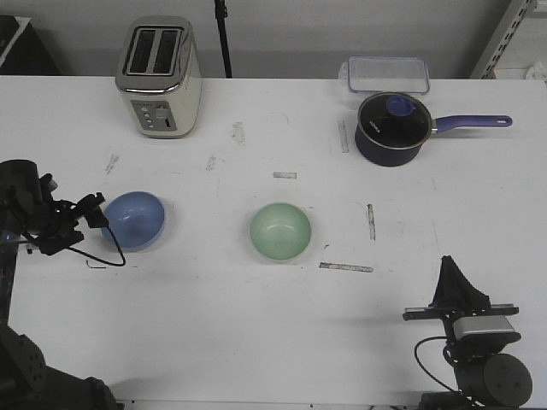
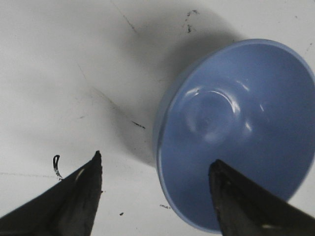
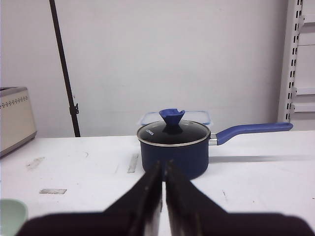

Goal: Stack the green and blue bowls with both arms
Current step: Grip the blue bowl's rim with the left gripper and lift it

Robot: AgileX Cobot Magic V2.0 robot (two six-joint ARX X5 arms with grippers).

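The blue bowl (image 1: 135, 219) sits upright on the white table at the left. The green bowl (image 1: 280, 231) sits upright near the middle, apart from it. My left gripper (image 1: 94, 209) is open at the blue bowl's left rim. In the left wrist view the left gripper (image 2: 156, 160) straddles the rim of the blue bowl (image 2: 236, 128), one finger over the inside, the other over the table. My right gripper (image 1: 448, 266) is shut and empty near the front right edge. In the right wrist view the right gripper (image 3: 164, 164) points at the saucepan, and the green bowl's edge (image 3: 10, 216) shows.
A dark navy saucepan (image 1: 391, 128) with a lid and a long handle stands at the back right, with a clear lidded box (image 1: 386, 73) behind it. A cream and silver toaster (image 1: 160, 77) stands at the back left. Tape marks dot the table.
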